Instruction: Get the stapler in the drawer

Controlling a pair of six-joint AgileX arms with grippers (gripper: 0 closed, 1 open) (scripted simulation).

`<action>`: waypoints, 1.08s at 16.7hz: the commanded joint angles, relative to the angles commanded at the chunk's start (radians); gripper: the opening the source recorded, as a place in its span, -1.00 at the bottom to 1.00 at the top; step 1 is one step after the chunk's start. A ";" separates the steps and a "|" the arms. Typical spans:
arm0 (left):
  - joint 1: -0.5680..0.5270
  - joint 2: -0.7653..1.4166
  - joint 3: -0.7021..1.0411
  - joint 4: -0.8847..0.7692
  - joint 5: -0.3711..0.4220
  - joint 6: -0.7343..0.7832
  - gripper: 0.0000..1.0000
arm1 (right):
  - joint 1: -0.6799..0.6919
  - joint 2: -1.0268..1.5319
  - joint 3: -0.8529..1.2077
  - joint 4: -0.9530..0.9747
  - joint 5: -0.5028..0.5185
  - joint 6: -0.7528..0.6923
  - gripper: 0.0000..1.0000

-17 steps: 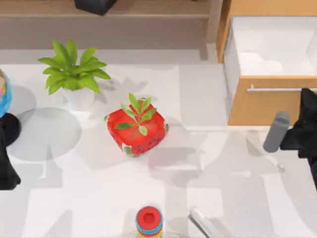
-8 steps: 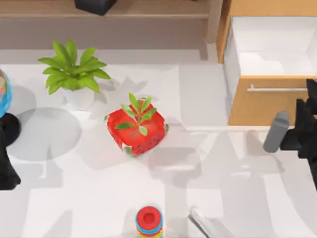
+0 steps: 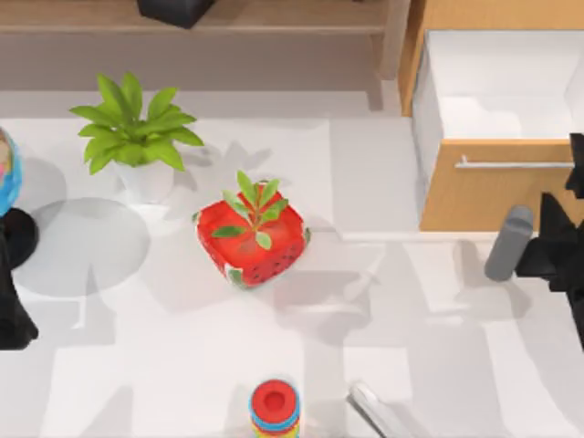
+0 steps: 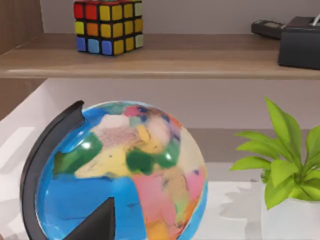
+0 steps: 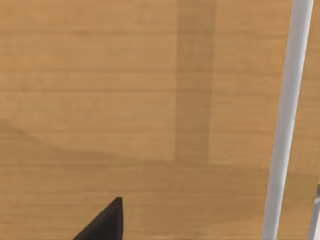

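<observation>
The stapler (image 3: 372,404), a slim light grey bar, lies at the table's front edge, just right of the ring toy (image 3: 275,407). The drawer (image 3: 474,196) stands pulled open at the back right, showing its white inside and a silver bar handle (image 3: 511,164) on its wood front. My right gripper (image 3: 574,172) is at the right edge, close against the drawer front near the handle's right end. In the right wrist view the wood front (image 5: 125,90) and the handle (image 5: 287,125) are very near. My left arm (image 3: 11,319) is parked at the left edge.
A strawberry-shaped pot with a plant (image 3: 251,235) sits mid-table, and a leafy plant in a white pot (image 3: 137,141) stands behind it to the left. A globe (image 4: 120,175) stands by my left arm. A wooden shelf (image 4: 160,55) at the back carries a colour cube.
My right arm has shifted slightly toward the right edge in front of the drawer. The stapler, the drawer and the left arm have not moved.
</observation>
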 joint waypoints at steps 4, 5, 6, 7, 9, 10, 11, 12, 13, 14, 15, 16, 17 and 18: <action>0.000 0.000 0.000 0.000 0.000 0.000 1.00 | 0.007 -0.002 -0.011 0.013 0.005 -0.001 1.00; 0.000 0.000 0.000 0.000 0.000 0.000 1.00 | 0.014 -0.003 -0.027 0.027 0.012 -0.001 1.00; 0.000 0.000 0.000 0.000 0.000 0.000 1.00 | 0.021 -0.005 -0.044 0.041 0.020 0.000 1.00; 0.000 0.000 0.000 0.000 0.000 0.000 1.00 | 0.027 -0.007 -0.060 0.054 0.027 0.000 1.00; 0.000 0.000 0.000 0.000 0.000 0.000 1.00 | 0.032 -0.009 -0.073 0.065 0.032 0.001 1.00; 0.000 0.000 0.000 0.000 0.000 0.000 1.00 | 0.032 -0.009 -0.073 0.065 0.032 0.001 1.00; 0.000 0.000 0.000 0.000 0.000 0.000 1.00 | 0.032 -0.009 -0.073 0.065 0.032 0.001 1.00; 0.000 0.000 0.000 0.000 0.000 0.000 1.00 | 0.029 0.036 -0.072 0.047 0.031 0.001 1.00; 0.000 0.000 0.000 0.000 0.000 0.000 1.00 | 0.029 0.036 -0.072 0.047 0.031 0.001 1.00; 0.000 0.000 0.000 0.000 0.000 0.000 1.00 | 0.036 0.028 -0.067 0.038 0.030 0.008 1.00; 0.000 0.000 0.000 0.000 0.000 0.000 1.00 | 0.051 0.015 -0.057 0.018 0.028 0.024 1.00; 0.000 0.000 0.000 0.000 0.000 0.000 1.00 | 0.071 -0.004 -0.041 -0.012 0.026 0.048 1.00; 0.000 0.000 0.000 0.000 0.000 0.000 1.00 | 0.097 -0.026 -0.021 -0.053 0.023 0.081 1.00; 0.000 0.000 0.000 0.000 0.000 0.000 1.00 | 0.127 -0.051 0.004 -0.103 0.019 0.121 1.00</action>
